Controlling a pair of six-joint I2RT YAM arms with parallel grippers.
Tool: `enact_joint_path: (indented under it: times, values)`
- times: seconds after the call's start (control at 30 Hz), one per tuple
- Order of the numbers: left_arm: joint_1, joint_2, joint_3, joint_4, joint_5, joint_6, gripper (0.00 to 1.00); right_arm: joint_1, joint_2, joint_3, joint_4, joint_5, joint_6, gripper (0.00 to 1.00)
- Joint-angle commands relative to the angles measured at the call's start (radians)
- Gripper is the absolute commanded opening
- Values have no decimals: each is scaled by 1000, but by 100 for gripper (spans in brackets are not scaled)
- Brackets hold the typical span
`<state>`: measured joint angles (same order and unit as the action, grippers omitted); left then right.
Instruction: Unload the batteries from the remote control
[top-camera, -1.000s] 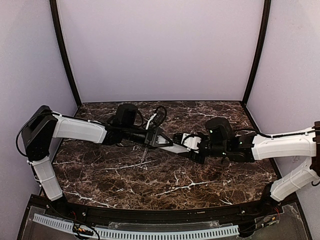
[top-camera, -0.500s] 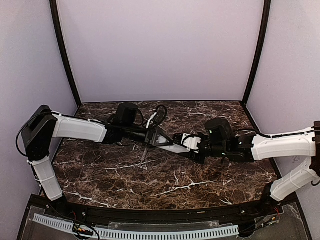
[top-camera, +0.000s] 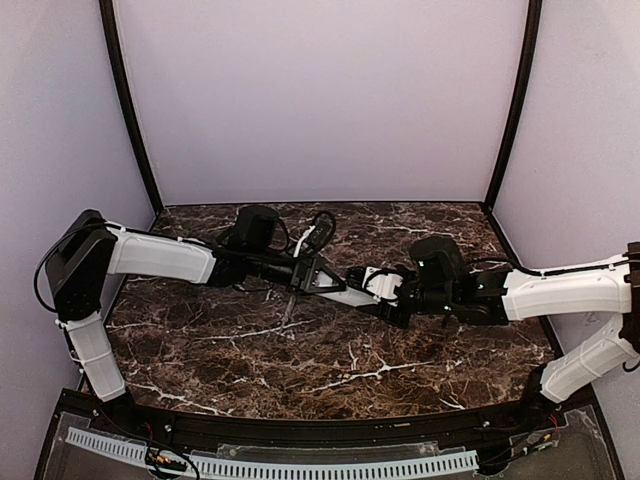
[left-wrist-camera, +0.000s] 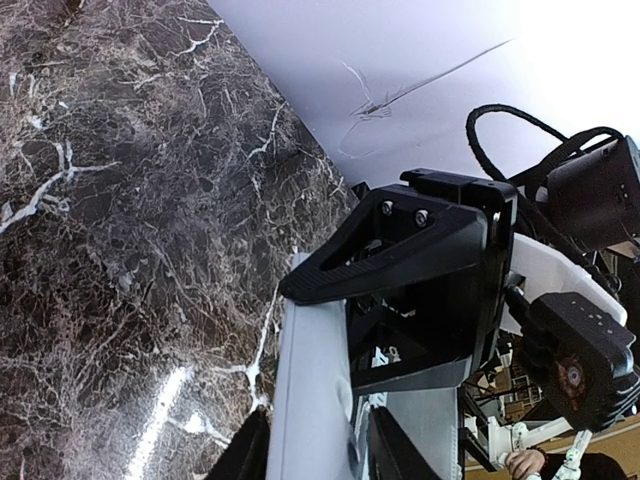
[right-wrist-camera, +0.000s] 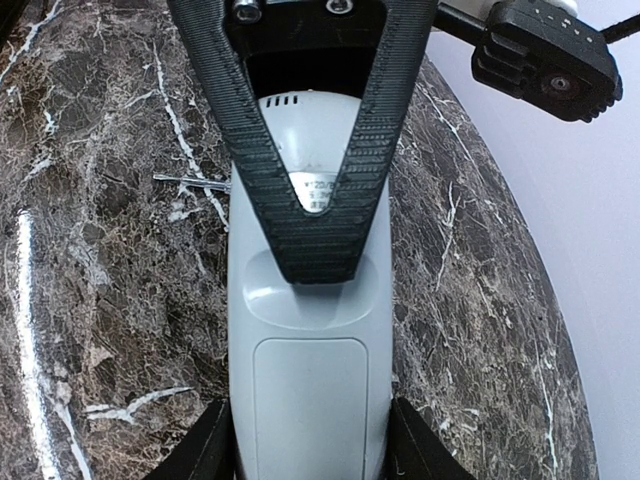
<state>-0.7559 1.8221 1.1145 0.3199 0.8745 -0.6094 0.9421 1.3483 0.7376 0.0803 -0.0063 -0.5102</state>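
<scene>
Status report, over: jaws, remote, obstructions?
Right jaws shut on remote control. Left jaws around its far end, grip unclear. Battery cover closed, batteries unseen. No obstruction seen.

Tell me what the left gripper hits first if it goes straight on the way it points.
The right gripper, most likely: it faces the left gripper head-on along the remote control, which both straddle. Depth is unclear, but nothing else shows between them.

Left arm (top-camera: 150, 258) and right arm (top-camera: 565, 290) stretch inward from the frame's sides, meeting mid-frame. Right hand (top-camera: 385, 290) grips the remote control (right-wrist-camera: 310, 380); left hand (top-camera: 335, 282) has its fingers (left-wrist-camera: 248, 455) flanking the other end.
</scene>
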Motion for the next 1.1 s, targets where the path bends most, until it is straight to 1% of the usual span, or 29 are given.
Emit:
enact_joint_path:
  times: [0.0, 0.1, 0.27, 0.37, 0.4, 0.5, 0.57, 0.7, 0.83, 0.97, 1.07]
  values:
    - [-6, 13, 27, -9, 7, -6, 31, -7, 5, -6, 27, 1, 18, 25]
    - [-6, 22, 27, 34, 19, -38, 27, -7, 7, -3, 28, 3, 22, 25]
    - [-6, 32, 31, 36, 16, -51, 20, -7, 15, -5, 43, 3, 25, 25]
    - [-6, 37, 34, 33, 12, -55, 11, -7, 24, -13, 61, 25, 33, 26]
    - [-6, 39, 34, 34, 11, -58, 10, -6, 25, -15, 67, 35, 37, 27]
    - [-6, 38, 39, 34, 9, -71, 2, -6, 32, -11, 72, 58, 50, 31]
    - [-6, 34, 41, 38, 8, -79, 1, -7, 35, -7, 72, 68, 58, 35]
    - [-6, 20, 36, 35, 2, -75, 0, -6, 36, -8, 74, 75, 69, 51]
    - [-6, -7, 37, -25, -17, -26, 0, -6, 37, -13, 86, 81, 73, 65]
    - [-5, -46, 50, -151, -58, 55, 0, -6, 42, -18, 122, 85, 84, 75]
    - [-4, -69, 56, -214, -98, 108, 0, -7, 47, -17, 144, 77, 107, 80]
